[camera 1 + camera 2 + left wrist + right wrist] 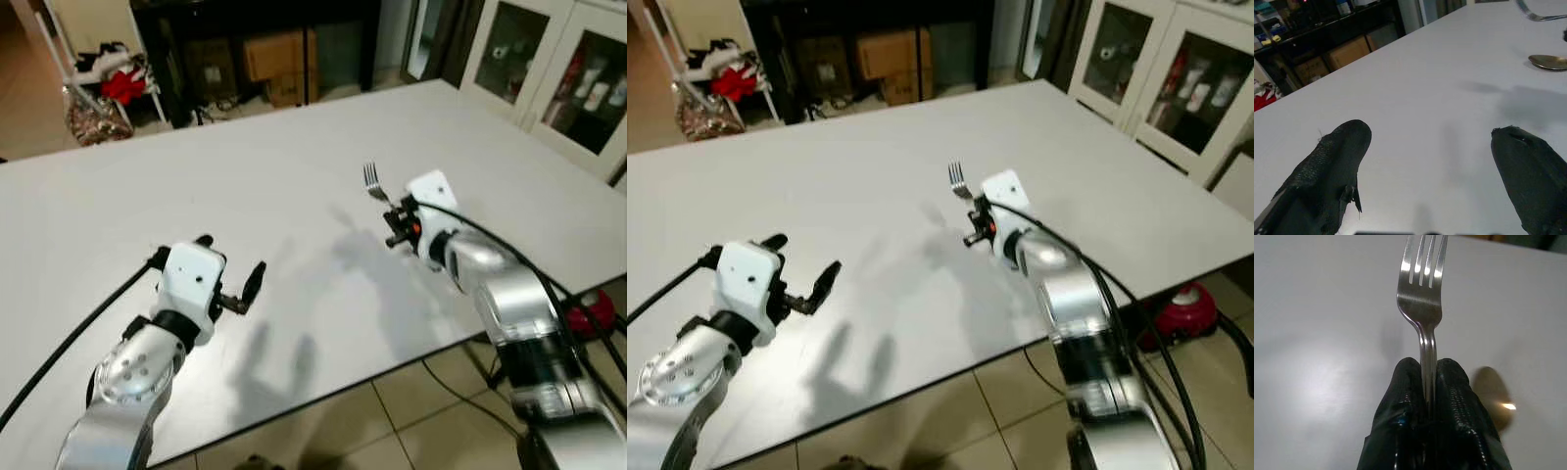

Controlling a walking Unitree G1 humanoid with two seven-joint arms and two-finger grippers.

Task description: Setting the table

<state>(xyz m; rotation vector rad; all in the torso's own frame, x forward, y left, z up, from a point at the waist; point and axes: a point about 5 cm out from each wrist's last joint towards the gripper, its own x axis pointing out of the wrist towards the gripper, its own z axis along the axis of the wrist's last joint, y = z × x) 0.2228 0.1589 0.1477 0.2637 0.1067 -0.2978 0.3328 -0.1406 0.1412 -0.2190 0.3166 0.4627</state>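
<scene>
My right gripper [392, 210] is shut on the handle of a silver fork [372, 181], held above the right middle of the white table [294, 147]. The tines [1422, 264] point away from the fingers [1405, 382], out over the tabletop. A small brass-coloured oval thing [1547, 61] lies on the table close to this gripper; what it is I cannot tell. My left gripper [231, 260] hovers low over the table's near left part, open, with nothing between its fingers [1332, 161].
The table's near edge [372, 367] runs diagonally above a tiled floor [411, 411]. White glass-door cabinets [549, 59] stand at the back right, and a dark shelf with cardboard boxes [279, 59] behind. A red thing [593, 313] sits on the floor at right.
</scene>
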